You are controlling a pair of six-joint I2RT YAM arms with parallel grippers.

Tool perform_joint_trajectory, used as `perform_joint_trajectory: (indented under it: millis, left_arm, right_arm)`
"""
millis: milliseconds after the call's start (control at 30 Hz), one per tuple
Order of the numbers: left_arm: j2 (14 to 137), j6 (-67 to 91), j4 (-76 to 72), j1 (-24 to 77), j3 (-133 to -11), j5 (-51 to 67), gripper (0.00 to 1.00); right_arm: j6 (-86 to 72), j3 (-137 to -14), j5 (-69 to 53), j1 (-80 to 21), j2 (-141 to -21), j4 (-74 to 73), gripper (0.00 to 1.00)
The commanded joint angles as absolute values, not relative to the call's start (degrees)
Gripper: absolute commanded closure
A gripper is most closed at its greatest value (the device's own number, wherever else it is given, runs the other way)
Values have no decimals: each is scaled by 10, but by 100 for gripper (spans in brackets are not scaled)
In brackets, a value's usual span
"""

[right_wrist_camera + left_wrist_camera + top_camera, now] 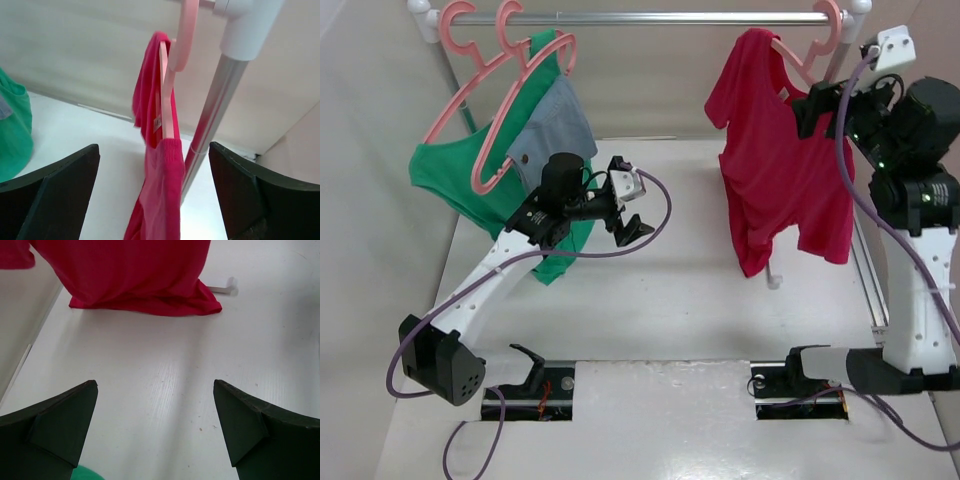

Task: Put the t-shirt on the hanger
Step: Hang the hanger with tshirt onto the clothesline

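Your left tool (155,384) stands wide apart and holds nothing, with only bare desk (150,410) between its two dark fingers (60,425). Straight ahead of it, well beyond the fingertips, the hem of the t-shirt (145,285) hangs free above the desk. A small white piece (226,289) pokes out just to the right of that hem. Over to your right tool (154,146): it is spread wide too, and nothing is clamped in it. Ahead of it, in line with the gap, hangs the hanger (167,100), its curled hook rising above the tool toward the rail (650,17). The t-shirt's neck sits over the hanger's arm, and the red cloth drops down between the two fingers. There is pale background on either side of the cloth, so it touches neither finger. Just right of the hanger, as the right tool looks at it, stands the rack's metal post (210,115). Far off to that tool's left you see the green garment (12,130). From above, the t-shirt hangs at the rail's end nearest your right tool, lopsided, with one sleeve spread toward the left tool's side. The right tool is raised next to the t-shirt's shoulder. The left tool is lower and well apart from the t-shirt. Close behind it, the green garment and the denim piece (558,125) hang on their own pink hangers (448,38).
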State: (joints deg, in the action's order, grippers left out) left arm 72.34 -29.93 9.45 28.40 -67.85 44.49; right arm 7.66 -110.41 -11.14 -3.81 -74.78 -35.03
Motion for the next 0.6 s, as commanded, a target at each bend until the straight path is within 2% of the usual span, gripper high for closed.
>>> perform_joint_trajectory:
  millis: [0, 167, 300, 400, 500, 567]
  left_arm:
    - [699, -303, 88, 289, -665, 452, 0]
    - [679, -303, 86, 289, -627, 408, 0]
    - [648, -262, 52, 289, -556, 329, 0]
    - [615, -233, 20, 289, -484, 253, 0]
    - [588, -220, -15, 289, -408, 190, 0]
    - [559, -220, -34, 289, -373, 166, 0]
  right_arm:
    - [113, -1103, -108, -42, -701, -353, 6]
    - [152, -1122, -74, -42, -658, -388, 0]
    - [182, -1122, -93, -42, -614, -401, 0]
    - [189, -1091, -204, -47, -594, -401, 0]
    - [189, -989, -325, -68, -576, -374, 0]
    - [184, -895, -333, -124, -570, -365, 0]
